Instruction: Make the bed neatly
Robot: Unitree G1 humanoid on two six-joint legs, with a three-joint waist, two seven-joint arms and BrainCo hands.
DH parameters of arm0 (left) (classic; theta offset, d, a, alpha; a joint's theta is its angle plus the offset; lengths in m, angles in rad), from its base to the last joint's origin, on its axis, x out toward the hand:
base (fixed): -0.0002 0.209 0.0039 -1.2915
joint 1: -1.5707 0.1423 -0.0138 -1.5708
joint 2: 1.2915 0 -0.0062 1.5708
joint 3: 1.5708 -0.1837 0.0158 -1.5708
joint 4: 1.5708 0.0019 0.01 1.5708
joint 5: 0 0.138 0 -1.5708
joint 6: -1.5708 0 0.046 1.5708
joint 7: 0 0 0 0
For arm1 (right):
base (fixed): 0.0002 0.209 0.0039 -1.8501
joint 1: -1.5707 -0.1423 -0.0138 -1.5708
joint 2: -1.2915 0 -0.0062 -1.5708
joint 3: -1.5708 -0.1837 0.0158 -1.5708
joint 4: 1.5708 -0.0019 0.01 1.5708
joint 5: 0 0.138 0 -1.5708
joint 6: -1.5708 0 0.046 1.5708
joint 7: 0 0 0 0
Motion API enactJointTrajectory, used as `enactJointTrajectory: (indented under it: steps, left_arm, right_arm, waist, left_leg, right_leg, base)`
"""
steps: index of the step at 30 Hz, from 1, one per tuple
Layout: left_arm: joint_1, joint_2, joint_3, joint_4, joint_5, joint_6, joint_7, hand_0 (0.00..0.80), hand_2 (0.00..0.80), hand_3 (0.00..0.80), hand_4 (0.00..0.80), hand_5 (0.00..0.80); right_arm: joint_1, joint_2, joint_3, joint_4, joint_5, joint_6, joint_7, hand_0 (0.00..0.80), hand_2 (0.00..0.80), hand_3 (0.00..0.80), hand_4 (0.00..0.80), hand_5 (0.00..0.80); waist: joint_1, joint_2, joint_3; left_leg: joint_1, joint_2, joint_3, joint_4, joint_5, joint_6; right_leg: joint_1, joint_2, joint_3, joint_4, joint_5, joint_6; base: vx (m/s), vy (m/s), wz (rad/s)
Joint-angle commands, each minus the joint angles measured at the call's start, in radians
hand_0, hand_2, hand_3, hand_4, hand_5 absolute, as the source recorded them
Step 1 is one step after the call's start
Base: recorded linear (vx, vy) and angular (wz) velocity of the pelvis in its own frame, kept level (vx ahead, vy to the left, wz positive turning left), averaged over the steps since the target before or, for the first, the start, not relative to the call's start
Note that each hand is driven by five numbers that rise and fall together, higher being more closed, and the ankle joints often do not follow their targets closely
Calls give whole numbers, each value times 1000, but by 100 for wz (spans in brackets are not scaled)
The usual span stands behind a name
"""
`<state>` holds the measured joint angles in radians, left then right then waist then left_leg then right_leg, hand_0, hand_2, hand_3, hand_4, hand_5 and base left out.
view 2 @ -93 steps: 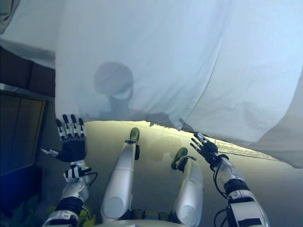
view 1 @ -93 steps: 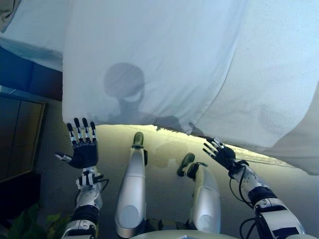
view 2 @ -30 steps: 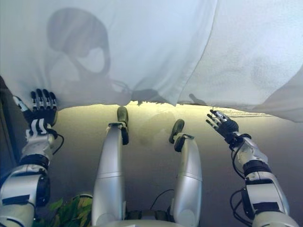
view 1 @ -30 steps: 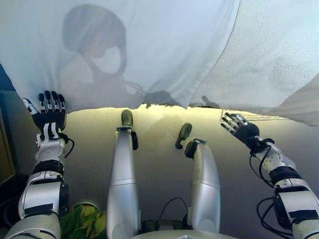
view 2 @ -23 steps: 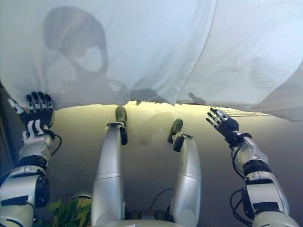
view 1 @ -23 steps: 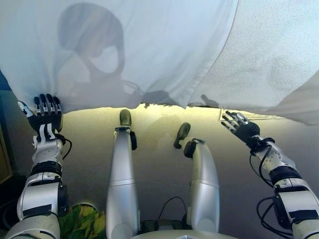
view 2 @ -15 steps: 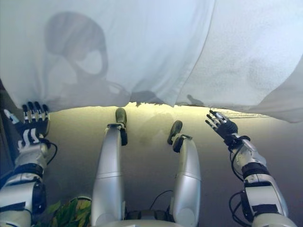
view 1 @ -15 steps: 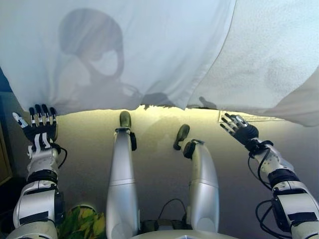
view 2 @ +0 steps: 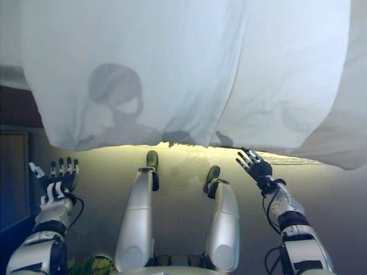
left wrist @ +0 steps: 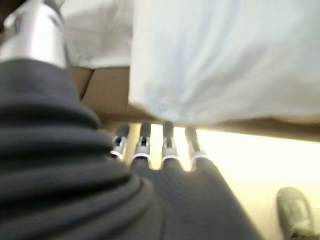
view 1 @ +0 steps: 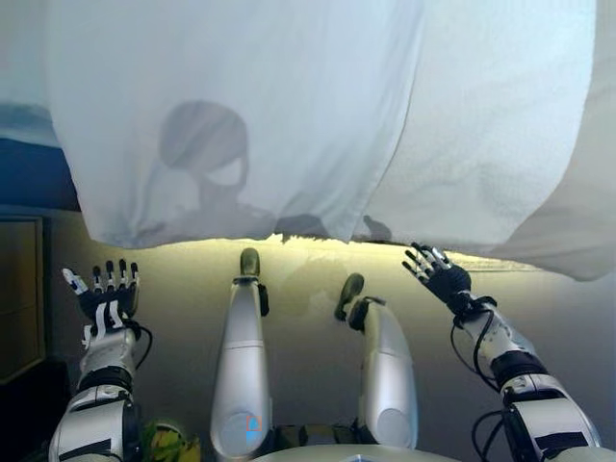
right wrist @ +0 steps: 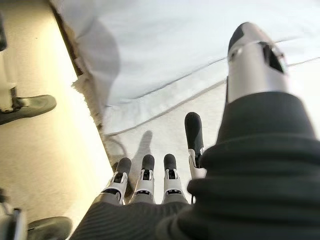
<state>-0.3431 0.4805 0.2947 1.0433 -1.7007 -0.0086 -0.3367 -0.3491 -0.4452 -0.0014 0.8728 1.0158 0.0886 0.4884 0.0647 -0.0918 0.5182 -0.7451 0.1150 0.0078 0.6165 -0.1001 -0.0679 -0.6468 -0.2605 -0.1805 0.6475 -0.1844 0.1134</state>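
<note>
The step in hand is judged to be the approach to the hanging edge of the bedding: nothing is gripped yet, and the bed is not made. A white sheet point(view 1: 250, 115) is seen draped over the near edge of the bed point(view 1: 29, 168), its lower hem hanging free above the floor point(view 1: 298, 279); to the right, a second, coarser white cover point(view 1: 500, 125) lies partly under the sheet and hangs lower at the far right.

The left hand point(view 1: 104, 298) is held up near the floor at the left, below the sheet's left corner and apart from it, with its fingers point(left wrist: 167, 142) straight and spread; nothing is held or touched. The right hand point(view 1: 438, 274) is raised at the right, close under the hem of the cover, with fingers point(right wrist: 145, 172) extended and relaxed; in the right wrist view the cloth edge is seen just beyond the fingertips, and whether it is touched cannot be told. Nothing is grasped by it.

For the next move, each hand would probably have to be brought up to the hem and closed on the cloth near a corner, so that the sheet can be lifted and drawn flat; an even grip on both sides would be called for, lest the cloth be pulled askew
</note>
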Motion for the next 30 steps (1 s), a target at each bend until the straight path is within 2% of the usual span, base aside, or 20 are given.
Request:
enactJointTrajectory:
  steps: [1,4,7,11,21,24,28,30]
  left_arm:
    - [33,-16,-13,-21,62,-28,-32,0,0,0,0,0]
    - [58,-31,-15,-38,86,-31,-46,0,0,0,0,0]
    - [72,-40,-21,-42,137,-30,-45,0,0,0,0,0]
    - [82,-15,-46,-50,195,-28,-43,0,0,0,0,0]
    - [169,-3,-66,-59,417,-35,-61,0,0,0,0,0]
    - [190,-15,-97,-26,518,-34,-80,0,0,0,0,0]
    - [196,-70,-186,22,726,-98,-68,0,0,0,0,0]
    - [193,-105,-225,56,777,-129,-48,0,0,0,0,0]
  right_arm:
    - [52,-16,-69,-44,40,-30,-11,0,0,0,0,0]
    - [86,-4,-83,-54,22,-31,-23,0,0,0,0,0]
    - [102,-9,-77,-29,-76,-45,-53,0,0,0,0,0]
    - [132,-12,-67,-11,-88,-29,-46,0,0,0,0,0]
    - [280,48,-86,50,-146,-1,-58,0,0,0,0,0]
    - [315,84,-75,91,-160,-8,-101,0,0,0,0,0]
    - [338,143,-62,178,-161,-60,-178,0,0,0,0,0]
    - [338,164,-71,240,-184,-70,-194,0,0,0,0,0]
  waist:
    - [0,38,-18]
    - [-5,41,-45]
    - [-10,52,-73]
    - [-22,65,-114]
    - [-68,87,-292]
    - [-77,100,-355]
    - [-78,111,-406]
    - [-76,114,-422]
  left_leg:
    - [160,-4,35,-114,-2,-5]
    - [224,-8,49,-157,11,-9]
    - [293,-17,58,-204,24,-11]
    - [391,-27,71,-276,48,-14]
    - [668,-23,97,-545,137,-23]
    - [731,-22,98,-619,162,-26]
    - [785,-20,106,-693,183,-27]
    - [792,-22,102,-704,181,-28]
  right_leg:
    - [34,-32,13,-67,175,44]
    - [95,-33,6,-119,178,43]
    - [162,-34,1,-170,177,40]
    - [257,-31,-3,-234,185,37]
    - [556,5,-20,-485,201,25]
    - [618,18,-9,-553,224,23]
    - [678,27,-18,-623,249,24]
    - [702,33,-27,-658,261,24]
  base:
    - [58,-171,1]
    - [47,-124,-1]
    - [53,-82,-2]
    - [82,-90,-3]
    - [173,-91,-8]
    - [234,-57,-14]
    - [163,-65,-15]
    - [84,-72,-12]
